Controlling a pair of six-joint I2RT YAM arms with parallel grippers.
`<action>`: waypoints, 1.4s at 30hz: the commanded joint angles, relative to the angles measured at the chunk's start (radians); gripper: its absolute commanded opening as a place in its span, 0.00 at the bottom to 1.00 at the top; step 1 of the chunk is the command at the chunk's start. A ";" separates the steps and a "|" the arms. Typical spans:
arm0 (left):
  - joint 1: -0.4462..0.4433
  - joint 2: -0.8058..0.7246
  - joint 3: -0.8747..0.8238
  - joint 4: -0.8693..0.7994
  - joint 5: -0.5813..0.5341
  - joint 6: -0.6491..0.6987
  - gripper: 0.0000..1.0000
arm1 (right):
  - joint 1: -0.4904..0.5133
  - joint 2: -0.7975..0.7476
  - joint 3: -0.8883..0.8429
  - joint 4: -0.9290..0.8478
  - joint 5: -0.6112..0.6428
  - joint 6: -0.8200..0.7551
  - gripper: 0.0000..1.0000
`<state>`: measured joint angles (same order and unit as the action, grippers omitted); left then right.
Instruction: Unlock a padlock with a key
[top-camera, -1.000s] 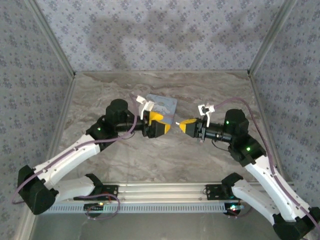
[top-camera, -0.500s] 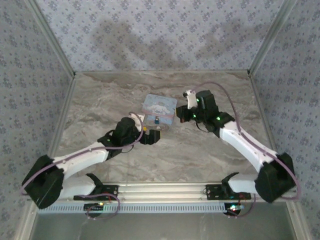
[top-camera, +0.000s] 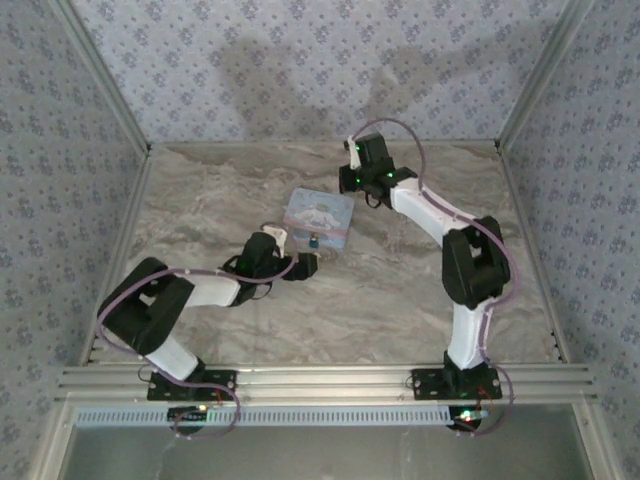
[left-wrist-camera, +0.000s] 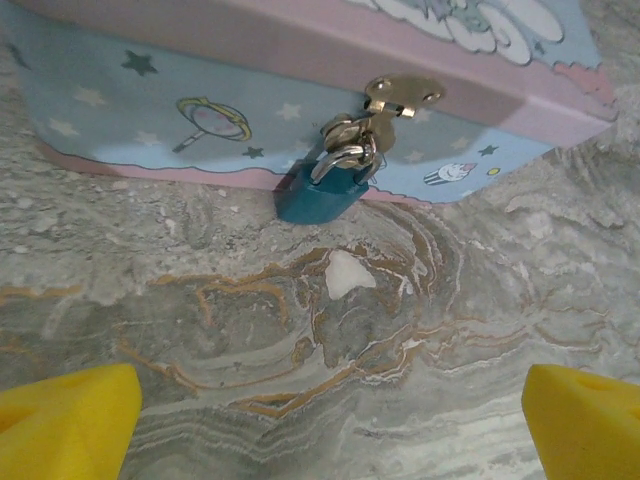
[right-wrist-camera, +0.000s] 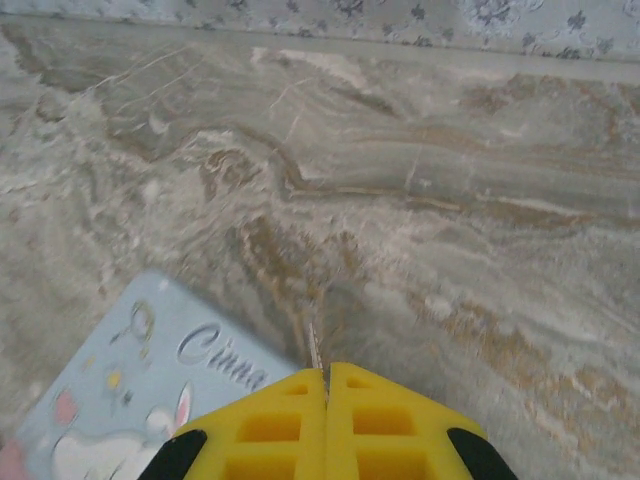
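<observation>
A tiny dark-blue padlock (left-wrist-camera: 320, 190) hangs by its silver shackle from the brass hasp (left-wrist-camera: 402, 95) on the front of a light-blue cartoon tin (left-wrist-camera: 150, 95). In the top view the padlock (top-camera: 314, 241) sits at the tin's (top-camera: 320, 212) near edge. My left gripper (left-wrist-camera: 325, 440) lies low on the table just short of the padlock, open, its yellow fingertips (left-wrist-camera: 65, 420) wide apart with bare marble between them. My right gripper (right-wrist-camera: 327, 375) hovers past the tin's far corner (right-wrist-camera: 140, 400), shut on the key (right-wrist-camera: 313, 345), whose thin toothed blade sticks out.
The marble tabletop (top-camera: 400, 290) is walled by patterned panels at the back and both sides. The right arm (top-camera: 425, 208) reaches toward the back wall (right-wrist-camera: 400, 15). A metal rail (top-camera: 320, 380) runs along the near edge.
Both arms have left the middle, where the grippers faced each other. The left arm dropped low toward the tin's front. The right arm swung back beyond the tin with the key.
</observation>
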<state>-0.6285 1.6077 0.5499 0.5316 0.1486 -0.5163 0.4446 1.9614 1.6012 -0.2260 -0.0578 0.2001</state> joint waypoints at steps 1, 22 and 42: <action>-0.005 0.044 0.042 0.082 0.005 0.055 0.98 | -0.005 0.091 0.117 -0.086 0.056 -0.024 0.00; -0.092 0.313 0.265 0.078 -0.027 0.186 0.98 | 0.003 0.342 0.331 -0.193 0.050 -0.044 0.00; 0.015 0.362 0.273 0.298 0.301 -0.013 0.77 | 0.020 0.324 0.228 -0.114 0.025 -0.024 0.00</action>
<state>-0.6434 1.9511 0.8295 0.7212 0.4042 -0.4671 0.4503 2.2910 1.8614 -0.2977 -0.0147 0.1719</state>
